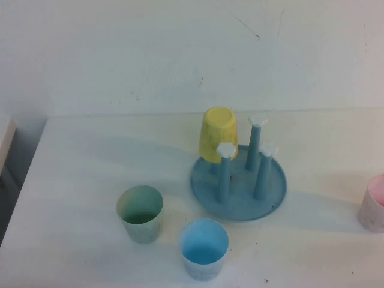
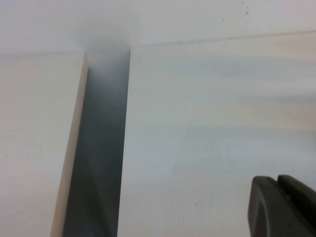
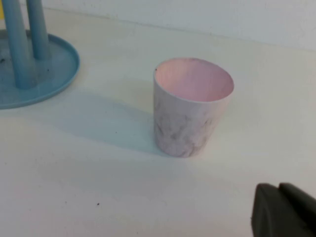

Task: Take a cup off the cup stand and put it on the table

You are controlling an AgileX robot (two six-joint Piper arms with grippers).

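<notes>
The yellow cup [image 1: 218,134] sits upside down on the back left peg of the blue cup stand [image 1: 240,207], right of the white table's [image 1: 90,162] middle. Three other pegs with white flower caps stand bare. Neither arm shows in the high view. My left gripper [image 2: 277,185] is shut and empty above the table's left edge. My right gripper [image 3: 279,190] is shut and empty, low over the table near a pink cup [image 3: 190,106], with the stand's rim [image 3: 54,69] beyond it.
A green cup [image 1: 140,213] and a light blue cup [image 1: 204,247] stand upright in front of the stand. The pink cup [image 1: 375,203] stands at the right edge. A dark gap [image 2: 98,148] separates the table from a white surface on its left.
</notes>
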